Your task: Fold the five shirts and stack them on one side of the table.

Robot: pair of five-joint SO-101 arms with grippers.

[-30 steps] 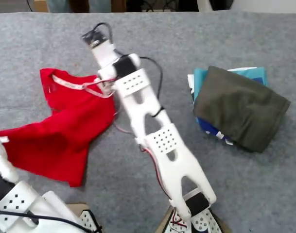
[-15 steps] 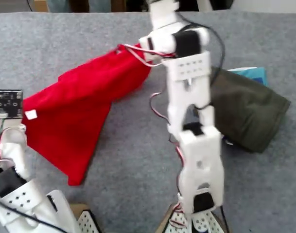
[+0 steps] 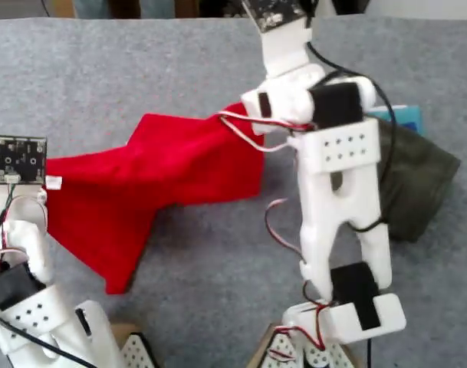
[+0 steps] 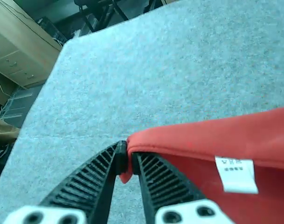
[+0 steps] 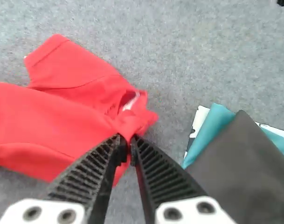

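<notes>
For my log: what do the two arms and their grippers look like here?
The left arm and right arm are white plastic shells with grids of small holes, black motor blocks at the joints and loose red, white and black cables. The left gripper and right gripper have black ribbed fingers on white bases.

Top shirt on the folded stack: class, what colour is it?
The top shirt is dark olive green, seen best in the high view.

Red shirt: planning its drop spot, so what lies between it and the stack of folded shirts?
Bare grey table cover; the right wrist view shows it between the red shirt and the stack of folded shirts.
</notes>
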